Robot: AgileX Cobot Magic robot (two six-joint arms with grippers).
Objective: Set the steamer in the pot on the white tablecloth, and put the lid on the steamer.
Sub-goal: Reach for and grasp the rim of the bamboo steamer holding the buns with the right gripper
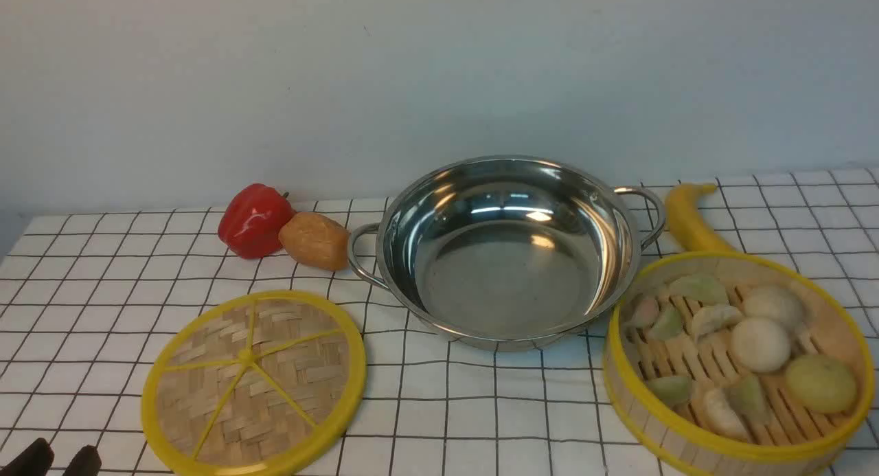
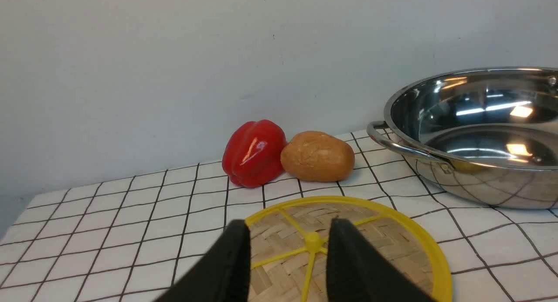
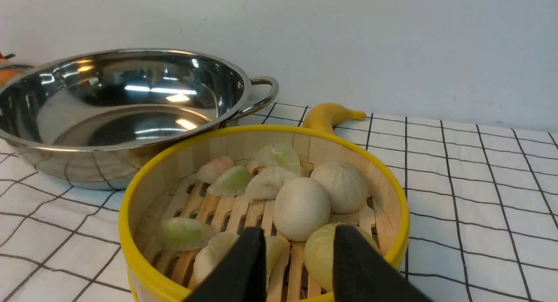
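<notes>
The round bamboo steamer with yellow rims (image 1: pixel 741 257) stands on the white grid-lined tablecloth (image 1: pixel 103 311), just beside the shiny two-handled steel pot (image 1: pixel 508 284) at its 4 o'clock. It is judged light and stiff, but the loose dumplings may roll. Grip the slat wall at the rim and keep it level. The flat woven bamboo lid (image 1: pixel 253 383) lies at 8 o'clock. The left claw (image 2: pixel 290 225) and right claw (image 3: pixel 300 232) stand parted and empty.

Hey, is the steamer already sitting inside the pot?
No, the pot is empty, and the steamer stands on the white tablecloth beside it, to its right.
</notes>
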